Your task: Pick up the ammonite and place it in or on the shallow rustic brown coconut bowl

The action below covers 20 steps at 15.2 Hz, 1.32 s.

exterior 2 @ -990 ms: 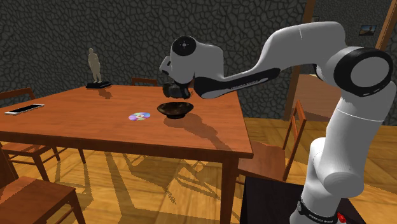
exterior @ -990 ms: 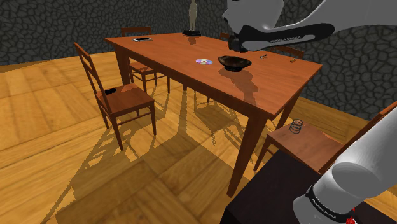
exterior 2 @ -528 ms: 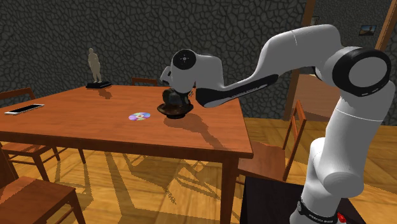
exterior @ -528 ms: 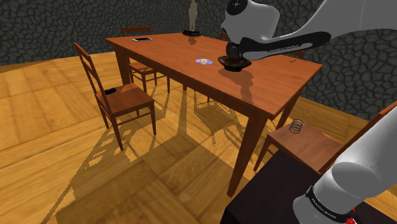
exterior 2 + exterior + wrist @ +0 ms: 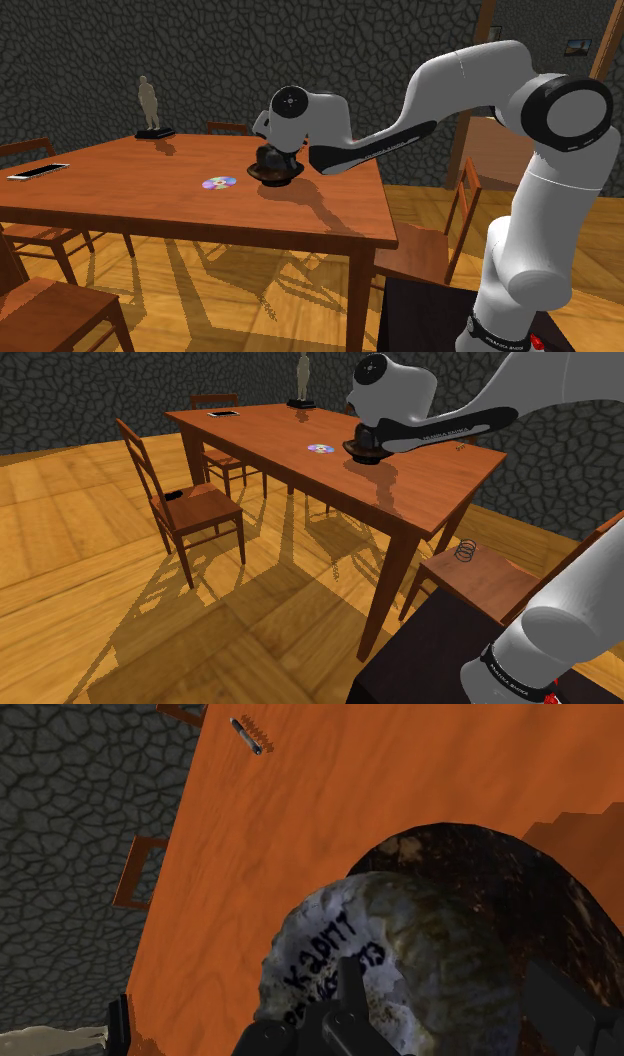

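One ammonite (image 5: 400,939), clasped by the claw (image 5: 450,984), lies within the bowl (image 5: 545,894).

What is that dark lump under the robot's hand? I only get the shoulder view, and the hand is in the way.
Observer: The wrist view shows two things there. The ammonite, a pale lumpy stone, is right at the gripper, over the inside of a dark brown bowl.
Operator: Is there anything on the stone?
Observer: Yes, black letters are printed on its pale side. I can't read them.
Operator: Is the hand high above the bowl?
Observer: No. In the second exterior view the hand is low, right at the top of the bowl, and part of the rim peeks out below it.
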{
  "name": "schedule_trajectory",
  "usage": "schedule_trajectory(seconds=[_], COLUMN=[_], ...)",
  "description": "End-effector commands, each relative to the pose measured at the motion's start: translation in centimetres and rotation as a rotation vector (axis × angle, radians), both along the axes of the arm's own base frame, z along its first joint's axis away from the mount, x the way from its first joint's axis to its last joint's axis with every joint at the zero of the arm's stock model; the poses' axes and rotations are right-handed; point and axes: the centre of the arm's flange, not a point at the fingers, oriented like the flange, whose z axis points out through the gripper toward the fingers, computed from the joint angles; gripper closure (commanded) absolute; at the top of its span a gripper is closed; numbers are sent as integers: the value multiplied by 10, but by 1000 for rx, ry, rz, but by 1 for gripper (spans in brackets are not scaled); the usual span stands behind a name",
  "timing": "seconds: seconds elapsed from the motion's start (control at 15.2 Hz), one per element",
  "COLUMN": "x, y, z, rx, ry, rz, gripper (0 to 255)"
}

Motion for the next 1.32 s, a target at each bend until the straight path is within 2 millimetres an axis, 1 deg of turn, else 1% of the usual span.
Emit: schedule_trajectory(seconds=[0.0, 0.07, 0.13, 0.46, 0.73, 1.25], x=[0, 0, 0, 0, -15, -15], y=[0, 0, 0, 0, 38, 38], z=[0, 0, 0, 0, 29, 29], rx=[0, 0, 0, 0, 0, 0], ry=[-1, -1, -1, -1, -1, -1], rz=[0, 0, 0, 0, 0, 0], gripper=[255, 255, 0, 0, 0, 0])
